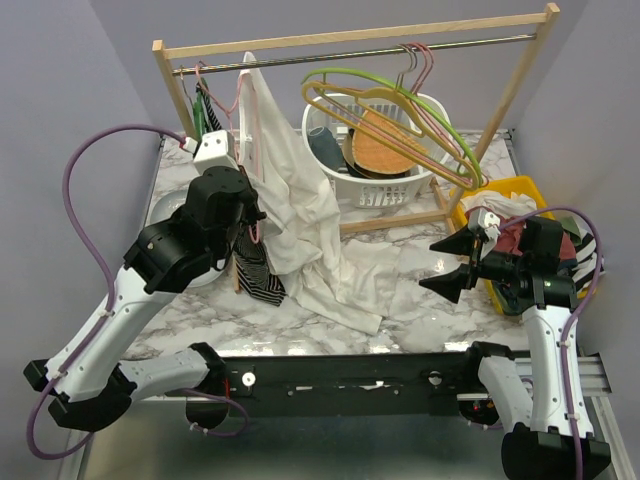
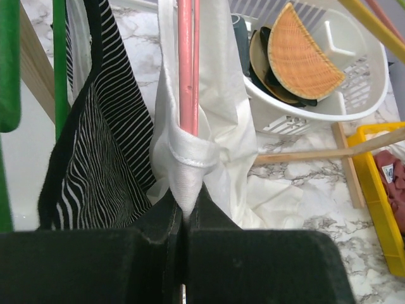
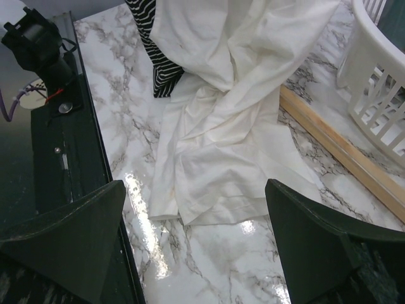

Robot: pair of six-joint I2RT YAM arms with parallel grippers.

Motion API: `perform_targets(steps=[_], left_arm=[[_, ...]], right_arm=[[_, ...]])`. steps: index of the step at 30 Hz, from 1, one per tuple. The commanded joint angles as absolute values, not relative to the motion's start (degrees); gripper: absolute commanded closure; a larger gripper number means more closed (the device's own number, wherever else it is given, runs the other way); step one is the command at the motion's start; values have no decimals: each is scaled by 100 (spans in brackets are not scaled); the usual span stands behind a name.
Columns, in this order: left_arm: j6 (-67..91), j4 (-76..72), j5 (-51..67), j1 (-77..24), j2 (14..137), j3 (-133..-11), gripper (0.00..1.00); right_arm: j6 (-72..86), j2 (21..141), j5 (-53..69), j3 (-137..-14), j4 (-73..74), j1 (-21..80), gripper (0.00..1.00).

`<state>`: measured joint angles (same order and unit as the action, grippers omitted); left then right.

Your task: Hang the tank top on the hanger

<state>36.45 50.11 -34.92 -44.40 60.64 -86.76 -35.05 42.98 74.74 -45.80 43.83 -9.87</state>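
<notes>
The white tank top (image 1: 300,200) hangs from the pink wire hanger (image 1: 249,110) on the rack rail and trails down onto the marble table. In the left wrist view the pink hanger wire (image 2: 188,63) runs up out of the tank top's strap (image 2: 190,171). My left gripper (image 1: 250,205) is shut on that strap; its jaws pinch the white fabric (image 2: 185,206). My right gripper (image 1: 455,265) is open and empty, above the table right of the garment's hem (image 3: 215,183), with nothing between its fingers (image 3: 69,221).
A black-and-white striped garment (image 1: 258,270) and a dark green hanger (image 2: 60,63) hang beside the tank top. A white basket (image 1: 385,150) holds dishes, lime-green and other hangers lean over it. A yellow bin (image 1: 520,215) of red clothes is at the right. The wooden rack's base bar (image 3: 342,152) crosses the table.
</notes>
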Motion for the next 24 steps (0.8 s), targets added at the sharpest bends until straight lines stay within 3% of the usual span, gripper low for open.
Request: perform_targets(steps=[1, 8, 11, 12, 14, 15, 19, 24], left_arm=[[3665, 4518, -3165, -4087, 5871, -8412, 100], [3691, 4482, -2997, -3946, 5748, -8271, 100], [3735, 4535, -2962, -3946, 5608, -8305, 77], [3753, 4553, -2927, -3938, 5573, -8332, 63], [3788, 4631, -2901, -3937, 5485, -8428, 54], [3805, 4658, -2848, -3937, 5458, -8464, 44], [3885, 4825, -2716, -3946, 5379, -8666, 27], [3990, 4887, -2584, -3946, 5265, -8850, 22]], right_arm=[[-3603, 4263, 7664, -4526, 4570, -1011, 0], [-3612, 4245, 7664, -4518, 4588, -1020, 0], [-3621, 4263, 7655, -4517, 4579, -1020, 0], [-3621, 4263, 7655, -4518, 4588, -1020, 0], [-3621, 4254, 7655, -4526, 4579, -1019, 0], [-3621, 4263, 7638, -4526, 4588, -1020, 0], [-3621, 4245, 7594, -4535, 4579, -1011, 0], [-3621, 4236, 7576, -4526, 4588, -1020, 0]])
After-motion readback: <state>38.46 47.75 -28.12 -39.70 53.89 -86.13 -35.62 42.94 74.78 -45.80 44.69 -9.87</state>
